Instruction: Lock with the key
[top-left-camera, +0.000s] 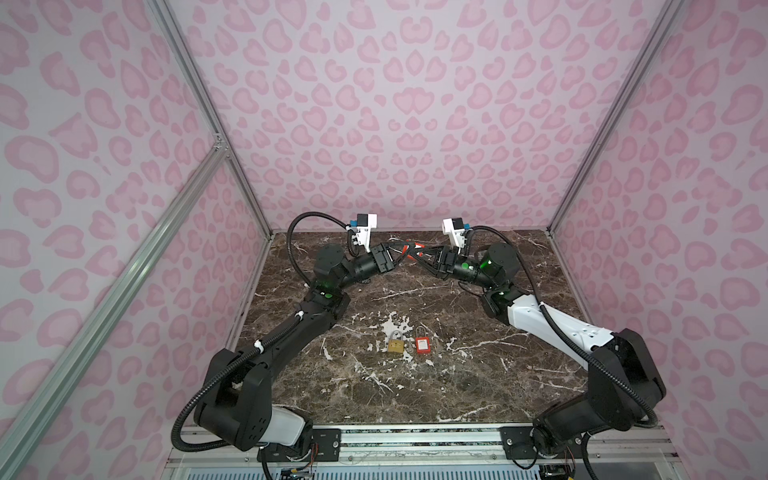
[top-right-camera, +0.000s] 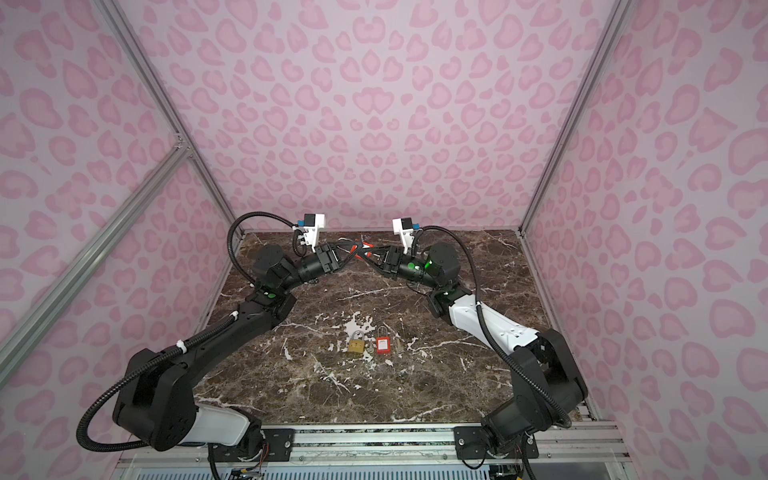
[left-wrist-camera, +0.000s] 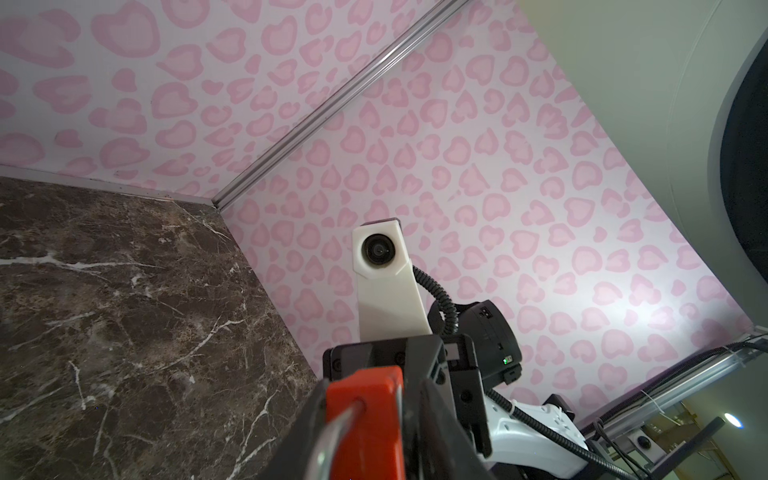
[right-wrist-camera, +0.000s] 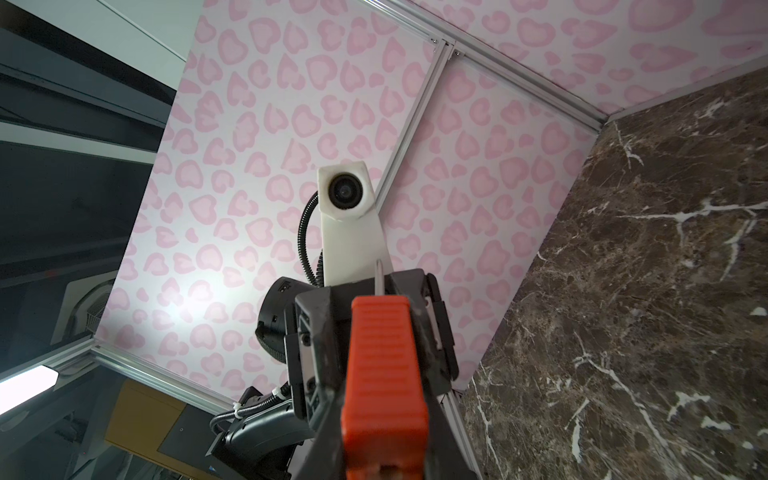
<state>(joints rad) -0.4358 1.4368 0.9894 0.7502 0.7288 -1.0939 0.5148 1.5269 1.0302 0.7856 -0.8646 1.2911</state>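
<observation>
hold orange padlock (right-wrist-camera: 384, 374) steady in right claw's (top-left-camera: 420, 254) pinch, aloft above back of worktop (top-left-camera: 415, 395). cannot tell left claw's (top-left-camera: 403, 252) state beside shackle (left-wrist-camera: 332, 436). push shackle squarely home; avoid twisting.

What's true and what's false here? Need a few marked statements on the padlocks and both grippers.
1. A brass padlock with a silver shackle lies on the brown marble table. True.
2. A small red padlock lies left of it in both top views. False: it lies to its right.
3. The right gripper grips a second red plastic padlock. True.
4. The left gripper rests on the table. False: it is raised, meeting the right gripper.
</observation>
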